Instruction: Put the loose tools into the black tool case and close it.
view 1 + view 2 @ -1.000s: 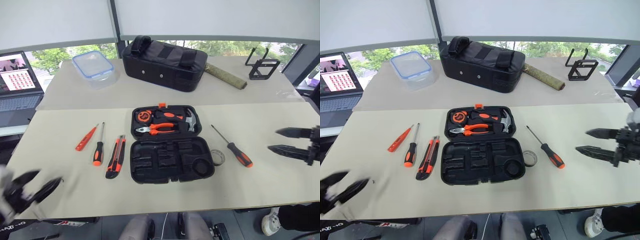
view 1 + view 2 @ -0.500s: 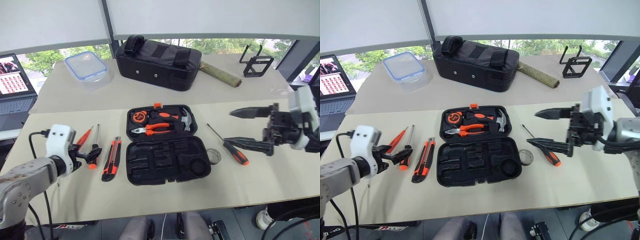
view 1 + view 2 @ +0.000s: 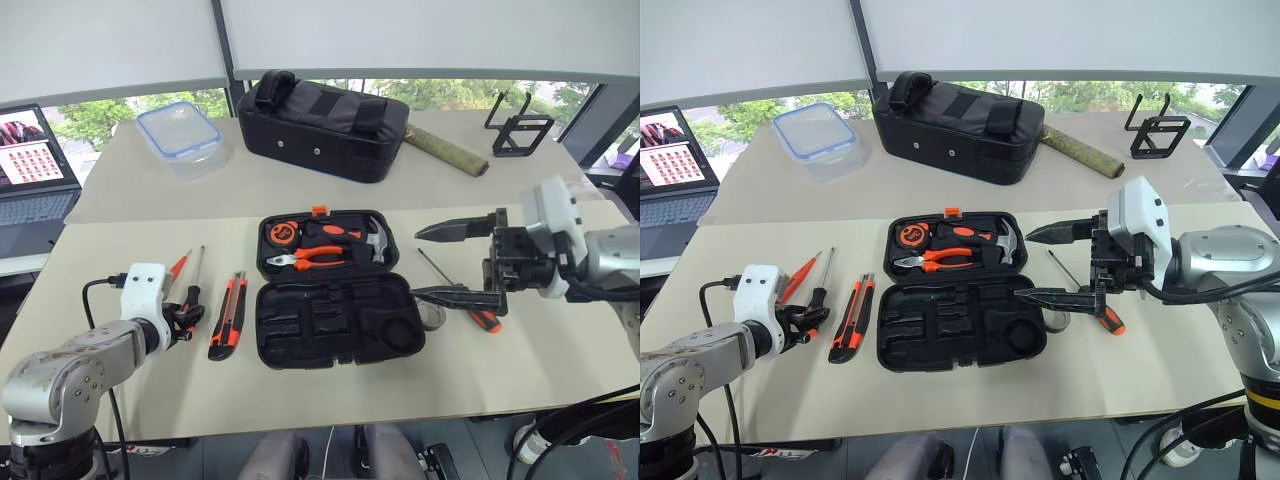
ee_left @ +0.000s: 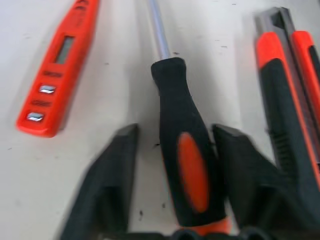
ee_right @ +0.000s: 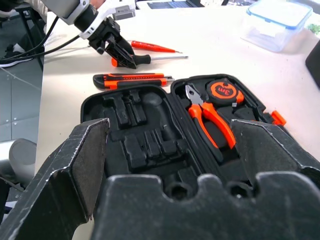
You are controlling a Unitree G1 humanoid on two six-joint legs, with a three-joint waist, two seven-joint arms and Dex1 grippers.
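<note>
Black tool case (image 3: 340, 290) lies open and flat in the middle of the surface (image 3: 560, 370), and we see orange-handled pliers (image 3: 308, 259), a hammer (image 3: 372, 240) and a tape measure (image 3: 286, 233) seated in its far half, while the near half's moulded slots stand bare.

To the case's left we find three loose tools side by side: a slim orange screwdriver (image 4: 57, 65), a black-and-orange screwdriver (image 4: 182, 150) and the utility knife (image 4: 287, 95). Our left end effector (image 4: 175, 175) is down at the surface with its fingers (image 4: 107, 180) set narrowly on either side of the black-and-orange screwdriver's handle; we cannot tell whether they touch it.

To the case's right, a small tape roll (image 3: 433, 315) sits just beside the case, and another screwdriver (image 3: 478, 315) lies near it. Our right end effector (image 3: 440, 262) hangs above that spot with its fingers spread wide, holding nothing.
</note>
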